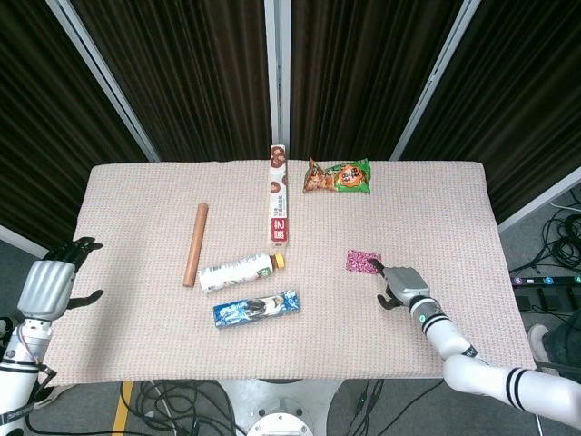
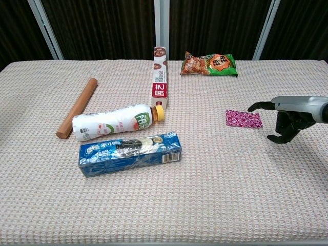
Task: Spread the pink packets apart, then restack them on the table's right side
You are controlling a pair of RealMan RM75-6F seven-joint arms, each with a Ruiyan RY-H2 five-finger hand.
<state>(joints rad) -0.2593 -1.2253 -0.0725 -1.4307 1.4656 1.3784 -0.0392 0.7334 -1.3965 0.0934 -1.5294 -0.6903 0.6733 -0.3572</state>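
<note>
So the counter (image 1: 436, 191) is covered in a pinkish woven cloth and there are six things sitting on it, one of each as far as I can see. Biggest first: one long narrow box (image 1: 279, 193) with red and white print runs front to back near the middle at the far edge, and one wooden rolling stick (image 1: 195, 243) lies off to its left. Then one white bottle with a yellow cap (image 1: 236, 272) lies on its side, with one blue biscuit pack (image 1: 256, 308) just in front of it. One green and orange snack bag (image 1: 339, 176) sits at the far edge, beside the box's top end. The pink packets (image 1: 363, 262) look like a single flat stack right of centre; can't tell how many are in it. The right hand (image 1: 401, 283) hovers low just beside the stack's right front corner, fingers spread and holding nothing, one fingertip very near the corner, though I can't say if it's touching. The left hand (image 1: 50, 283) hangs off the counter's left edge, fingers loosely apart, empty too.
</note>
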